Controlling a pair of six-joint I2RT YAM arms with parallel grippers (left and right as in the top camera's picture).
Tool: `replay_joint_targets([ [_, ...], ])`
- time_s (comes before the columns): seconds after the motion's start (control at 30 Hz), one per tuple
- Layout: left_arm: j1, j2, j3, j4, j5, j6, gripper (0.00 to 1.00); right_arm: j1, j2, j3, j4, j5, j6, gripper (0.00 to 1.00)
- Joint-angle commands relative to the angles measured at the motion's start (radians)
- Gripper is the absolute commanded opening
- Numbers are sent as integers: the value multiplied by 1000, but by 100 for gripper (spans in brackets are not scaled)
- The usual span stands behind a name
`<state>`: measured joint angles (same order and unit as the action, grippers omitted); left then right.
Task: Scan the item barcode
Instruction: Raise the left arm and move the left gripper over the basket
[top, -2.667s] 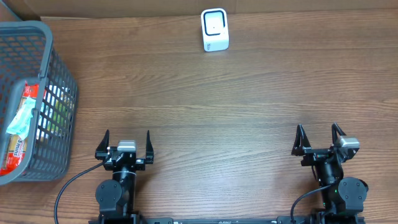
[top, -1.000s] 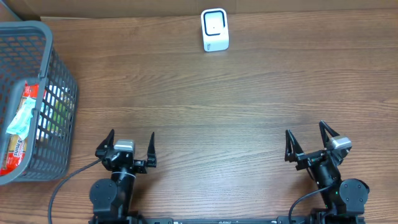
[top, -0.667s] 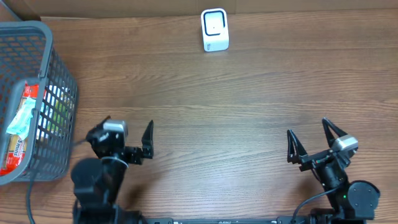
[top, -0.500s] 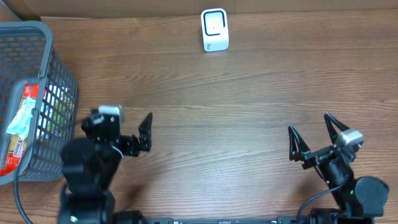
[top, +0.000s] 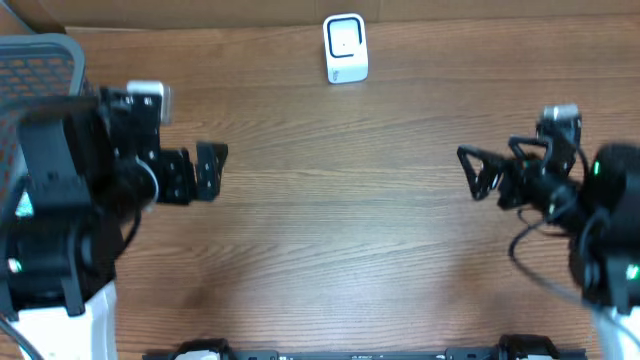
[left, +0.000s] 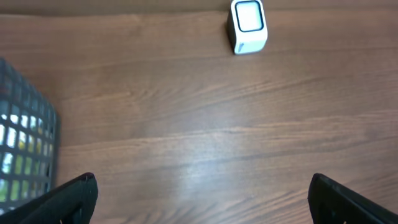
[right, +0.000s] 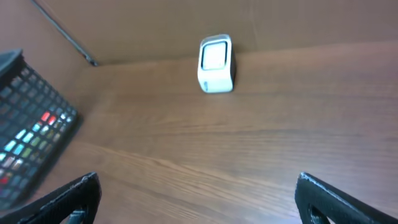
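Both arms have lifted off their low rest and swung fwd toward the scanner (top: 345, 47), which hasn't budged, nor has the basket (top: 48, 52). Left fingers (left: 74, 196) are spread as wide as they go, nothing between them. Right fingers (right: 336, 196) are likewise wide apart and empty.

What I need to scan isn't out yet. It's among the packets (right: 46, 118) in the basket, far left of the scanner and nearer to me. I only catch them as bits of colour thru the mesh, so I can't tell which way any barcode faces. From above, my left arm hangs over much of the basket; the fingers point at bare surface (left: 205, 124) btw basket and scanner, well apart from the packets. The right fingers are further still, on the scanner's other side.

Risks, as I judge them:
- Going down blind, I could clip the basket rim or snag the mesh and drag the whole thing.
- Loose wrappers may slip, or two could come up together.
- The code may end up turned away from the scanner window.
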<state>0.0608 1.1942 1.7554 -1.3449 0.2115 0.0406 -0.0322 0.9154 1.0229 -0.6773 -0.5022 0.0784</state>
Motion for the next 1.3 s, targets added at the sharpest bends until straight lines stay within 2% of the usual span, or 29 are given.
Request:
replay_joint_targets([
  [0.0,6,70,104,-27,-19,51,100,-2,132,196,-105,-24,-4,100],
  [0.1,6,90,104,14,-78,51,99,-2,207,250,-127,-24,5,100],
  [0.23,6,114,105,30,-31,35,99,-2,269,250,-125,-55,57,100],
  [0.33,15,115,109,40,-128,12,100,-2,299,250,-134,-69,56,100],
  [0.37,27,115,113,42,-183,-28,100,-2,304,250,-137,-69,55,100],
  [0.4,74,115,117,48,-284,-136,100,-2,315,250,-140,-69,56,100],
  [0.47,157,117,121,52,-317,-211,100,-2,322,250,-140,-69,56,100],
  [0.6,401,137,120,69,-261,-311,100,-2,327,250,-140,-68,54,100],
  [0.7,578,167,120,82,-138,-345,97,-2,327,250,-141,-68,51,100],
  [0.77,668,193,120,89,-59,-349,95,-2,327,250,-140,-68,51,100],
  [0.83,727,225,120,91,-44,-377,92,-2,327,250,-141,-68,51,100],
  [0.97,774,311,118,100,-56,-400,88,-2,327,250,-146,-68,51,100],
  [1.27,778,526,118,98,-170,-415,85,-2,350,250,-158,-64,51,100],
])
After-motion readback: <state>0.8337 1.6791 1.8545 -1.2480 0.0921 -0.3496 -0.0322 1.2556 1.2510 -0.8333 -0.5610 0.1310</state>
